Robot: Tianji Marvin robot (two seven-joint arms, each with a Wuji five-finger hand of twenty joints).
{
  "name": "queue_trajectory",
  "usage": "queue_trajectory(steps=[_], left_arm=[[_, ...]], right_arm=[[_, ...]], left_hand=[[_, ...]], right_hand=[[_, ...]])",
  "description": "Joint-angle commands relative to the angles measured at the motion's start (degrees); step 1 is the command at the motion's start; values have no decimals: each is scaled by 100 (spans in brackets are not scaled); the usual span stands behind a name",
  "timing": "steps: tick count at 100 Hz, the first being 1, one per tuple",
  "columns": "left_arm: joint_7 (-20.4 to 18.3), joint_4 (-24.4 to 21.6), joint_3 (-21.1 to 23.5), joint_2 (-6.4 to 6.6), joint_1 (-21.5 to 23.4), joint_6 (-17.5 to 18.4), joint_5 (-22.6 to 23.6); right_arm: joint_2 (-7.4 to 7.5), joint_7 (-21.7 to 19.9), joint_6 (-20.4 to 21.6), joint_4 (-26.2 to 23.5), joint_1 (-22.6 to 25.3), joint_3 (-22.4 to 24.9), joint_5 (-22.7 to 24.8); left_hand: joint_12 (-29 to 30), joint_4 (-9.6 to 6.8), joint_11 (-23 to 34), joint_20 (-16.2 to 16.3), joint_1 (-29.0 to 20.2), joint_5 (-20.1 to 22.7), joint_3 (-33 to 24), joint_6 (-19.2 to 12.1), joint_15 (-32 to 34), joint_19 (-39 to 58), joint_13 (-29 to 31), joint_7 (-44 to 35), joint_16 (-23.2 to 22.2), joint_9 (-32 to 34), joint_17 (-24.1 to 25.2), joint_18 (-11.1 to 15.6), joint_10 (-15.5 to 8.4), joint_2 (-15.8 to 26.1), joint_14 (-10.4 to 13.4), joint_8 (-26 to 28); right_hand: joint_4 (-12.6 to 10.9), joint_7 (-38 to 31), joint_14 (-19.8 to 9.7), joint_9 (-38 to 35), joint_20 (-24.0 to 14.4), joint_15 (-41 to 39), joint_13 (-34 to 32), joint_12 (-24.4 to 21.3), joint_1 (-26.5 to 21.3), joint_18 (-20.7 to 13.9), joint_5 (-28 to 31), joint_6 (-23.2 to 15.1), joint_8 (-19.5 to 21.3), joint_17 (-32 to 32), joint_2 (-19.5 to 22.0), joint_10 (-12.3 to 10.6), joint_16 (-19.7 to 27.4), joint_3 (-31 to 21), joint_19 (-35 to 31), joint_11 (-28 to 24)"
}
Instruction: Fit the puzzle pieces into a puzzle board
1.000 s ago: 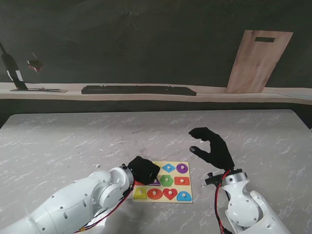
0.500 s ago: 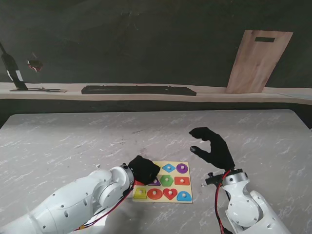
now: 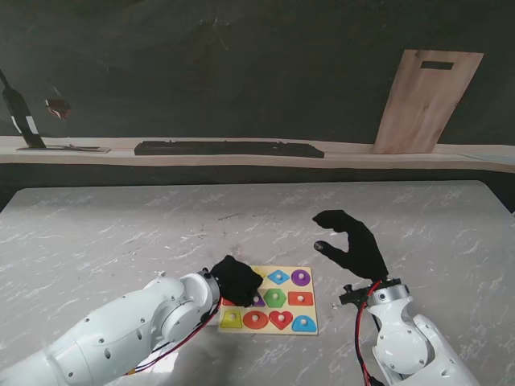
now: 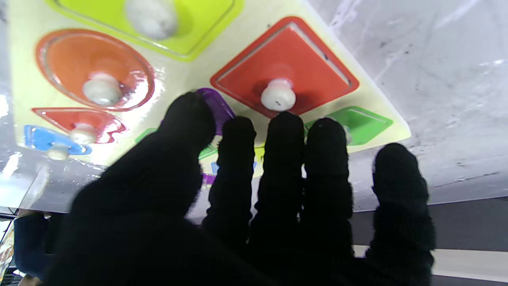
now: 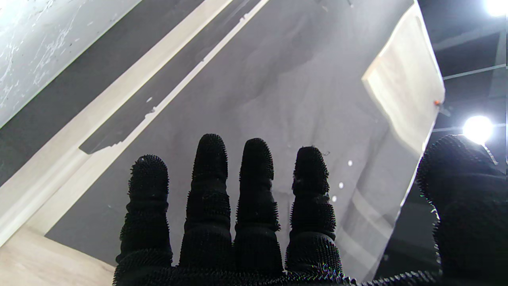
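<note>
The yellow puzzle board (image 3: 269,322) lies on the marble table close to me, with several coloured knobbed pieces seated in it. My black-gloved left hand (image 3: 236,279) rests over the board's far left corner. In the left wrist view its thumb tip covers a purple piece (image 4: 217,106), next to a red square piece (image 4: 283,85) and a green piece (image 4: 357,121). Whether the fingers (image 4: 238,159) pinch the purple piece is hidden. My right hand (image 3: 351,241) hangs above the table just right of the board, fingers spread and empty.
An orange oval (image 4: 93,77), a red heart (image 4: 79,121) and a blue piece (image 4: 51,139) sit in the board's near row. A wooden cutting board (image 3: 426,100) leans on the back wall. A long black object (image 3: 229,149) lies on the ledge.
My left forearm has shifted slightly, while the left hand stays on the board's corner. The right hand has not moved.
</note>
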State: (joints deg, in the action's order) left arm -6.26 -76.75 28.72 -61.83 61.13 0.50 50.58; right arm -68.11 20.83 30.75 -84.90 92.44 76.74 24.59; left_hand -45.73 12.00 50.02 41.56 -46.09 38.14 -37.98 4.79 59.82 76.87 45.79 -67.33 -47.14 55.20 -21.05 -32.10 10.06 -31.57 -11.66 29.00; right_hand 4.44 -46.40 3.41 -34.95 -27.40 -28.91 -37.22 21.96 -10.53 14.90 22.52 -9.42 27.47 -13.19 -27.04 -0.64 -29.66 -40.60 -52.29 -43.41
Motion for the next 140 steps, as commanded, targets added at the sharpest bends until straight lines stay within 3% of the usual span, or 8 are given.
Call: queue_trajectory(steps=[1,44,51,83,93,98,125,140], left_arm=[[134,37,-24,-4,-2,-14,11],[491,63,101,-22,95,92,198],[520,21,205,-16,169,119,214],[921,-296,868,-40,720,152,264],[1135,-472,1192,-70,999,155,238],[1226,-569,1359,-86,1143,158,196],[1818,-1070,2270,-237,1924,162,-282],[2085,-1276,2773,-362,2328,412,-931]], right_arm=[[-34,6,32,-15,39,-7,0],[-36,-16,43,-9,39,-5,-40],[-35,-19,44,-5,37,-6,-43],[-35,-23,31,10,25,-17,-47],[-33,-45,31,19,14,-32,-67],[-30,-61,29,25,7,-41,-76],[-22,-80,48,58,-17,-71,-43],[-23,24,77,69,-16,-80,117]], left_hand=[[-66,37,161,131,18,-268,68,9,219,177,152,-160,-92,-172,26,757,-5,-190,71,162],[-345,-373,124,140,873,-633,48,475,153,84,-107,1308,-224,-574,201,838,-16,686,125,63],[-349,-581,63,146,1008,-613,447,513,96,39,-165,1553,-233,-626,262,833,22,1004,90,189],[-246,-672,-385,161,826,-1136,1922,550,-140,-91,-478,2741,-302,-1257,479,876,162,1719,30,-271],[147,-719,-931,126,536,-1316,2751,555,-338,-207,-704,3001,-291,-1693,649,927,263,1975,41,-400],[535,-751,-1301,6,-20,-1359,3941,534,-614,-318,-926,3087,-229,-1982,803,933,335,2297,-9,-414],[1575,-780,-2286,-424,333,-1444,4035,466,-1970,-911,-1702,3386,531,-2582,1352,942,451,2285,-279,-493],[1968,-799,-2795,-918,663,-1375,4021,489,-2841,-1697,-2201,3830,1087,-2787,1603,991,477,2011,-395,-691]], right_hand=[[-46,49,34,-166,-88,-50,-187,33,149,57,44,-170,42,41,103,23,-39,83,-7,-23],[-46,50,48,-204,-89,-77,-235,37,146,68,43,-176,44,25,107,19,-53,81,-19,-35],[-45,50,49,-207,-87,-81,-242,38,146,63,45,-174,44,29,105,22,-55,82,-16,-37],[-47,48,49,-223,-84,-88,-256,39,143,67,57,-175,46,21,111,28,-60,82,-22,-39],[-46,45,49,-226,-83,-89,-257,39,141,66,64,-172,46,19,105,18,-61,85,-25,-40],[-46,47,51,-222,-83,-93,-265,39,142,63,59,-170,45,20,105,33,-62,84,-25,-38],[-45,50,53,-222,-80,-86,-254,40,153,69,59,-181,44,22,92,30,-60,82,-26,-40],[-39,75,75,-166,-80,-67,-238,19,134,104,32,-635,49,10,-7,45,-55,73,-29,13]])
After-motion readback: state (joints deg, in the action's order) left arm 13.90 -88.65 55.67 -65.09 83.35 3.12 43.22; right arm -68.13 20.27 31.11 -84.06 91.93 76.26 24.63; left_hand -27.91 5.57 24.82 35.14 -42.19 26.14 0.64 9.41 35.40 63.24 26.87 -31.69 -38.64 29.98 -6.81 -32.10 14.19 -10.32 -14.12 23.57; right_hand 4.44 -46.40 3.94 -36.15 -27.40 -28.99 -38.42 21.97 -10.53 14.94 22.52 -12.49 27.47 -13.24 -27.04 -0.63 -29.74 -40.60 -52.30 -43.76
